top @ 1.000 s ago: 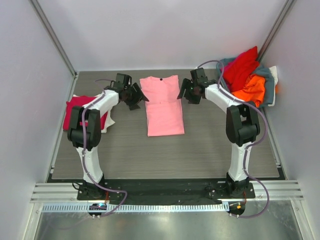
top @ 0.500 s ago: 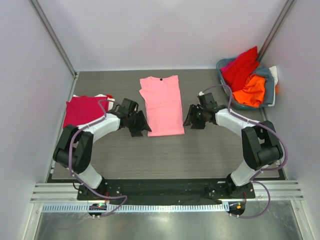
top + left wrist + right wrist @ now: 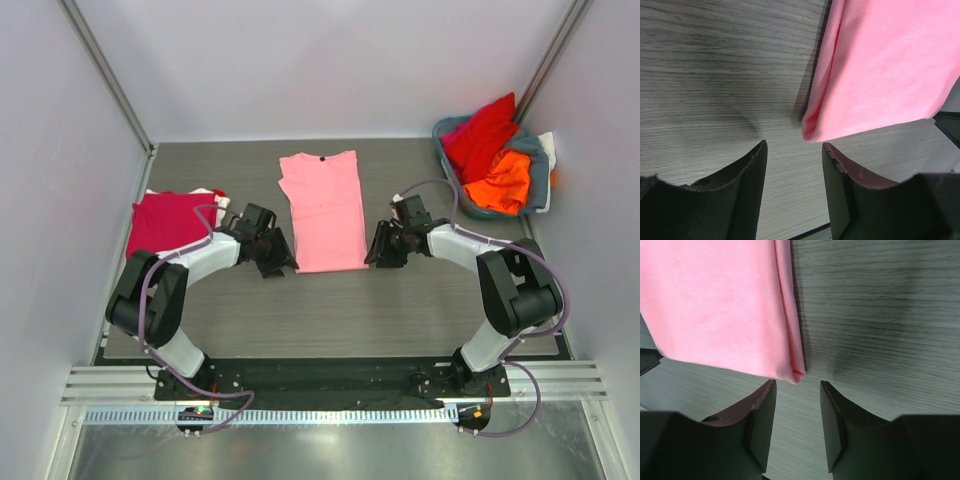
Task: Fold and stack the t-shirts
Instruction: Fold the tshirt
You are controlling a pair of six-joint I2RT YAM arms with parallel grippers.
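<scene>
A light pink t-shirt (image 3: 323, 208) lies folded lengthwise into a long strip in the middle of the table, collar at the far end. My left gripper (image 3: 284, 262) is open and empty just off its near left corner (image 3: 812, 131). My right gripper (image 3: 373, 256) is open and empty just off its near right corner (image 3: 796, 374). A crimson t-shirt (image 3: 168, 222) lies folded at the left, on top of a white one (image 3: 222, 198). Red (image 3: 485, 133) and orange (image 3: 500, 178) t-shirts sit piled in the basket.
The grey-blue basket (image 3: 541, 172) stands at the far right corner against the wall. White enclosure walls and metal posts close in the table on three sides. Bare grey table (image 3: 330, 310) lies between the pink shirt and the arm bases.
Both grippers came from the shirt's middle down its two sides to its near corners, then edged in closer. The pink shirt, with a crease across it a second ago, now lies flat.
</scene>
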